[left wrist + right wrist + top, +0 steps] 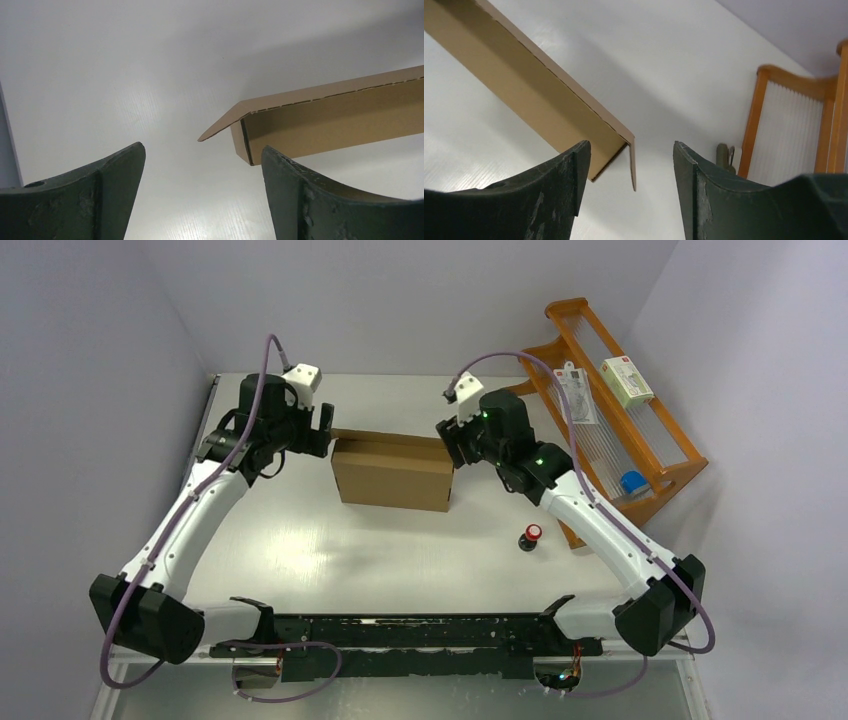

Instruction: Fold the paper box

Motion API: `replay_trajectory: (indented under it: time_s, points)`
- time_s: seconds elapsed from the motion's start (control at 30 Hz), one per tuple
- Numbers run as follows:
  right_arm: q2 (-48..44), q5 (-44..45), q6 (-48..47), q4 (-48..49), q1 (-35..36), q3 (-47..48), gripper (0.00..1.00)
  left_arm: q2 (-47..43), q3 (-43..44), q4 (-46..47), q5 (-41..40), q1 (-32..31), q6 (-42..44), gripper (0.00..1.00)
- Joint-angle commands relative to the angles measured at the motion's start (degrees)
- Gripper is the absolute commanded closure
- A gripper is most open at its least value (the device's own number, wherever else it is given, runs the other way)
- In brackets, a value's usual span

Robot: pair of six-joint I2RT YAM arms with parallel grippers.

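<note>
The paper box (392, 471) is plain brown cardboard, shaped as a rectangular box open at the top, at the middle far part of the white table (330, 550). My left gripper (322, 432) is open at the box's left far corner. In the left wrist view the corner (320, 120) with a small loose flap lies just beyond the right finger. My right gripper (447, 443) is open at the box's right far corner. In the right wrist view the box end (549, 95) with a hanging side flap sits between and beyond the fingers. Neither gripper holds anything.
An orange wooden rack (625, 410) stands at the right, holding a white-and-green carton (627, 380), a packet and a blue item (631, 482). A small black-and-red object (530, 537) stands on the table near the right arm. The walls are close on both sides.
</note>
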Motion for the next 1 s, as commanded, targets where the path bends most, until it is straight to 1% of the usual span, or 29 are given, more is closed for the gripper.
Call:
replay_trajectory:
  time_s: [0.0, 0.1, 0.23, 0.43, 0.57, 0.83, 0.97]
  points:
    - [-1.5, -0.2, 5.3, 1.0, -2.8, -2.5, 0.36, 1.7, 1.6, -0.3, -0.1, 0.7, 2.0, 0.1]
    - [-0.9, -1.4, 6.3, 1.1, -3.8, -3.5, 0.39, 3.5, 2.7, -0.9, -0.5, 0.8, 2.2, 0.12]
    - [-0.5, -2.5, 6.7, 1.4, -4.3, -4.2, 0.48, 5.1, 4.2, -1.4, 0.5, 0.8, 2.6, 0.15]
    - [0.2, -3.4, 6.6, 1.3, -4.4, -4.6, 0.59, 7.3, 6.2, -2.4, 0.6, 0.8, 2.9, 0.2]
    - [0.7, -3.4, 6.6, 1.5, -4.5, -4.9, 0.65, 8.2, 6.1, -2.3, 1.5, 0.8, 3.3, 0.23]
    - [1.4, -3.3, 6.3, 1.3, -4.6, -4.5, 0.8, 10.1, 6.3, -2.4, 2.0, 1.1, 3.5, 0.33]
    - [2.0, -3.3, 6.0, 0.7, -4.6, -3.8, 0.85, 11.1, 6.8, -2.4, 3.5, 1.2, 3.6, 0.4]
